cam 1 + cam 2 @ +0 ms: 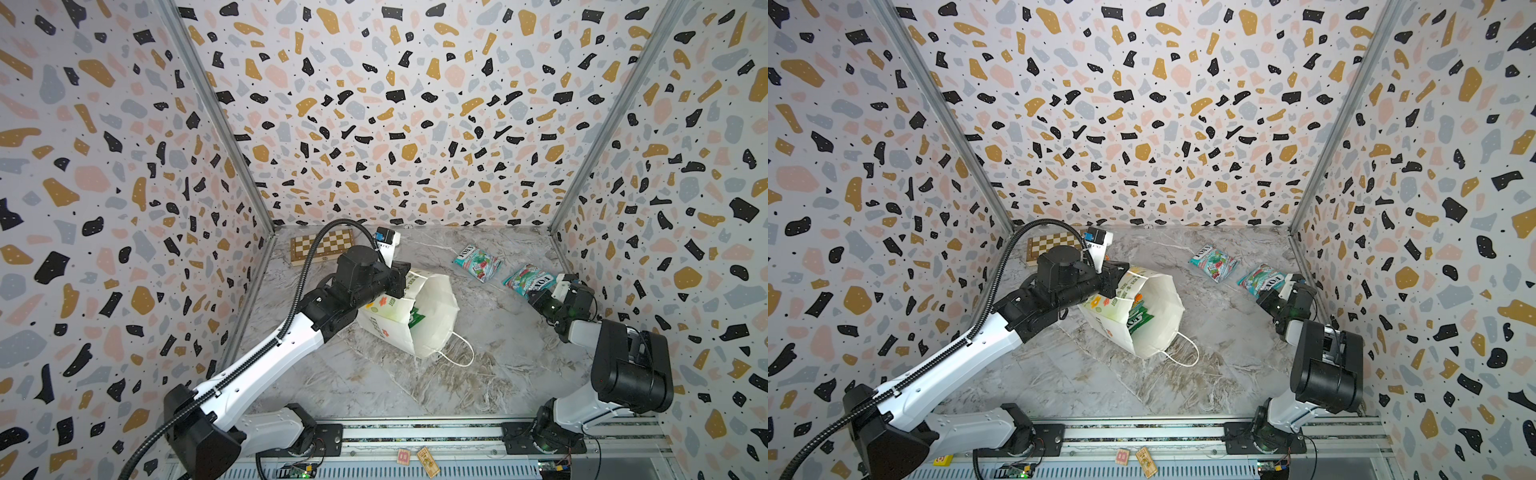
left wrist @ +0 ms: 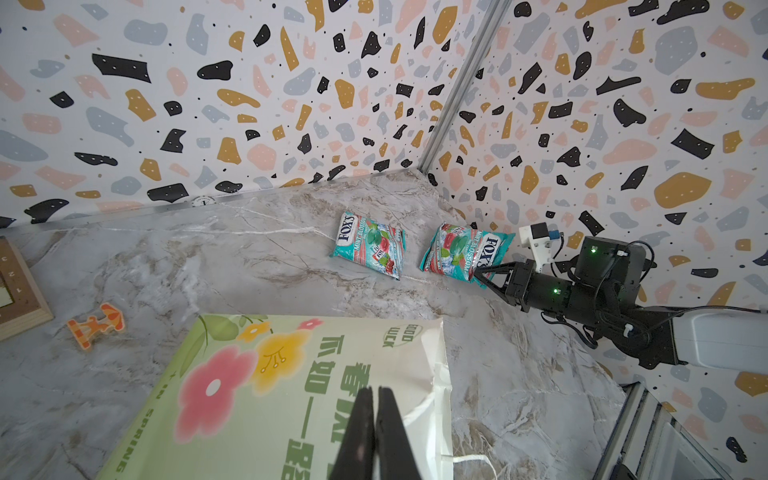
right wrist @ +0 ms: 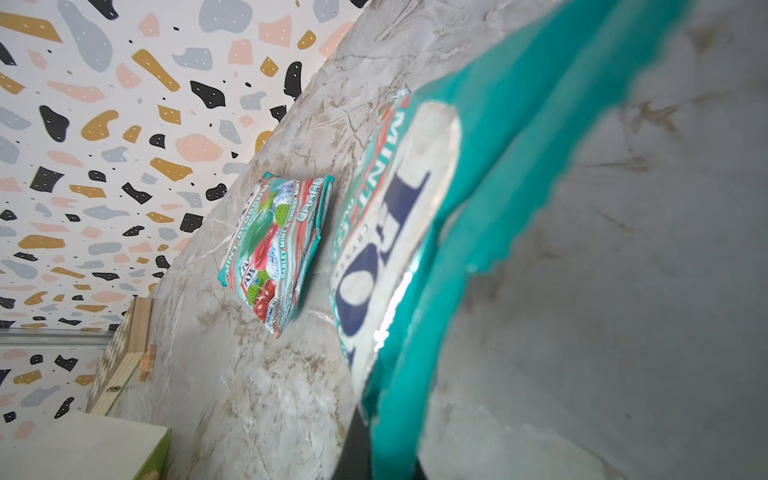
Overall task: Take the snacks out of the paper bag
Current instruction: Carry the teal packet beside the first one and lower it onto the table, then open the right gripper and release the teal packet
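While the left gripper (image 2: 376, 392) pinches the flimsy paper bag (image 1: 434, 320) at mid-frame in a top view, the right gripper (image 2: 478, 272) is clamped on a light, slippery teal packet (image 1: 527, 279) at right. The crimped edge looks like the safest hold. A green packet (image 1: 415, 318) sits inside the bag.

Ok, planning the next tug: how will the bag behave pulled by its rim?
Probably light: the left gripper pinching one wall props the bag tilted. Likely floppy, since its mouth is creased. It may slide on the smooth table.
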You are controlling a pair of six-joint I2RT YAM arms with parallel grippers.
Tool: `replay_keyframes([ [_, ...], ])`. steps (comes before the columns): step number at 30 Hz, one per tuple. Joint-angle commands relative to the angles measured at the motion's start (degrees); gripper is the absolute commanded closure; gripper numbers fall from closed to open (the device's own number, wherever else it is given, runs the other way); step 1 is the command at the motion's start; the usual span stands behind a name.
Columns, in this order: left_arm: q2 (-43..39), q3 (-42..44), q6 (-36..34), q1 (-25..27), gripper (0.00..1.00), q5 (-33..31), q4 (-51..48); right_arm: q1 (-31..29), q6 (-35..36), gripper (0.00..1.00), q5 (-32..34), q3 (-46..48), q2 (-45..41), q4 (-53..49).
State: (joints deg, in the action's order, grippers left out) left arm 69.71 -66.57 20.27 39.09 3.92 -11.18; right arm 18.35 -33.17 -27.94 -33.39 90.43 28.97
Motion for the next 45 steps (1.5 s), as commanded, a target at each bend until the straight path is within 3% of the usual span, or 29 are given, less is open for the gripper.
replay_keyframes([
  [1,-1.55,-0.24,-0.67,0.2,1.0,-0.53,1.42,0.2,0.48,1.0,-2.04,-1.6,0.64,0.34],
  [6,-1.78,0.03,-0.61,0.2,1.0,-0.58,1.42,0.2,1.97,1.0,-8.45,-3.74,2.99,-1.49],
  [14,-1.86,0.27,-0.41,0.2,1.0,-0.32,1.9,0.11,2.83,1.0,-8.59,-4.39,3.37,-3.08],
  [16,-1.86,0.29,-0.32,0.2,1.0,-0.28,1.93,0.11,3.18,0.94,-8.49,-4.49,3.61,-3.47],
  [22,-2.05,0.43,-0.32,0.2,1.0,-0.14,1.78,0.1,3.46,0.61,-6.34,-4.02,2.11,-4.19],
  [29,-2.04,0.57,-0.32,0.26,1.0,-0.02,2.0,-0.06,5.22,0.44,-1.25,-3.7,-0.63,-7.94],
  [33,-2.21,0.71,-0.36,0.2,1.0,0.07,1.91,-0.98,6.64,0.33,6.4,-2.28,-4.66,-10.0],
  [38,-2.39,0.8,-0.4,0.2,1.0,0.21,1.95,-2.65,8.42,0.26,14.54,-1.61,-9.98,-13.1],
  [45,-2.41,0.78,-0.41,0.2,1.0,0.3,1.96,-5.22,10.53,0.25,16.06,-2.19,-14.59,-15.44],
])
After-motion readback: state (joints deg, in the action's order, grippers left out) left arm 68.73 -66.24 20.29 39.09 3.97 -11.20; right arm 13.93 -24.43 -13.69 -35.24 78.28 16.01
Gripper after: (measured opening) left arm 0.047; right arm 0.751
